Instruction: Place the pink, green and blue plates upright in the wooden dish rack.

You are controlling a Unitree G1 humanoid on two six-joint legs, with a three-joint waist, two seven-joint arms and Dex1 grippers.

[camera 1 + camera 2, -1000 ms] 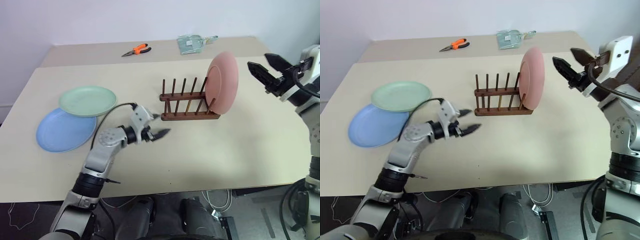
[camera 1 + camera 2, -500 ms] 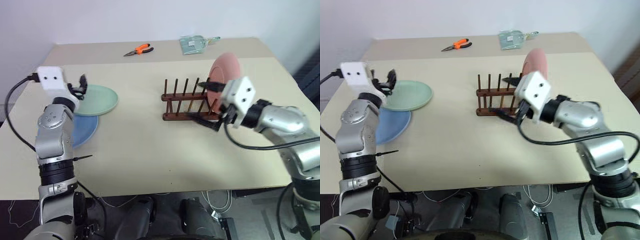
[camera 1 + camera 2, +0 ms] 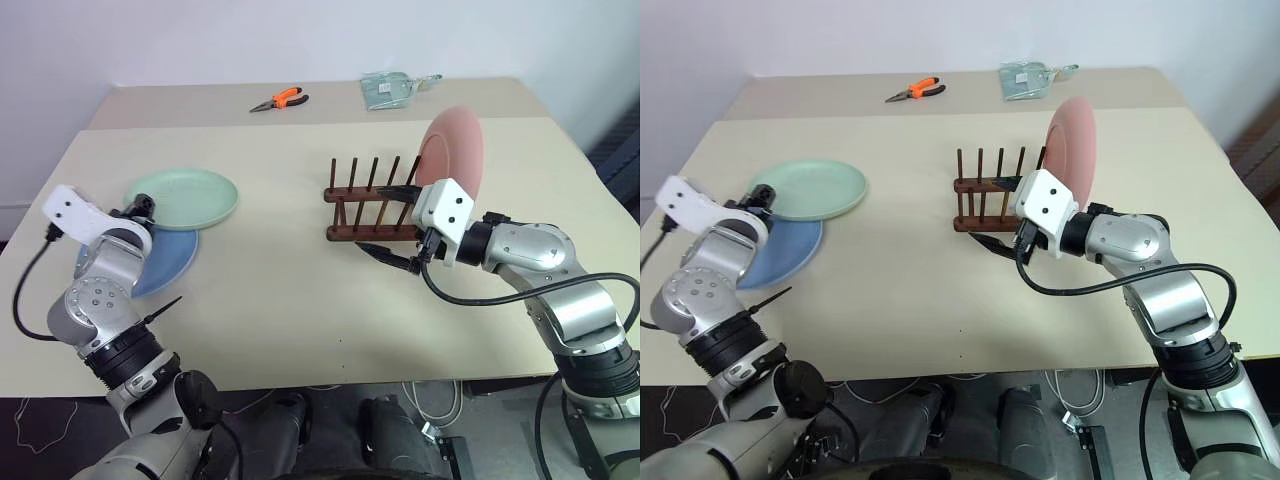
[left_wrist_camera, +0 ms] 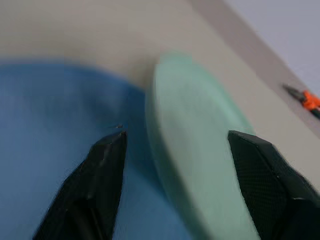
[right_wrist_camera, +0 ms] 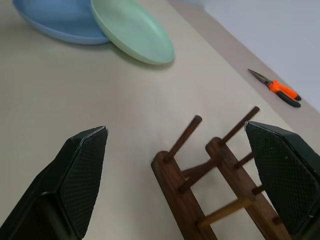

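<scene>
- Arms swapped jobs over the last second. The left claw point(image 4: 172, 165) was out mid-counter a second ago, and now it's swung over to the stack near the counter's left edge, with the green plate's near rim sitting between its two fingers.
- Left claw is open around that rim, not pinching yet as far as I can tell. The gap looks a bit narrower than before, so my guess is it's starting to close for a grab.
- Green plate point(image 3: 182, 196) lies flat, partly overlapping the blue plate point(image 3: 160, 262), which is flat on the counter under it, closer to the front-left.
- Right claw point(image 3: 392, 225) was up by the counter's right edge a second ago. It's come in low and now sits at the right end of the rack, fingers spread wide, holding nothing. Over the last half second it's barely shifted.
- Pink plate point(image 3: 452, 160) is already standing upright in the rack's point(image 3: 372, 212) far-right slot, same as a second ago. So that's one down, two left.
- Rack sits around the middle of the counter, a bit to the right, with the other slots free.
- Orange pliers point(image 3: 280, 99) and a clear packet point(image 3: 388, 87) are up by the back edge, out of the way.
- Green looks like the next one to go. Right claw might be there to steady the rack, just guessing.
</scene>
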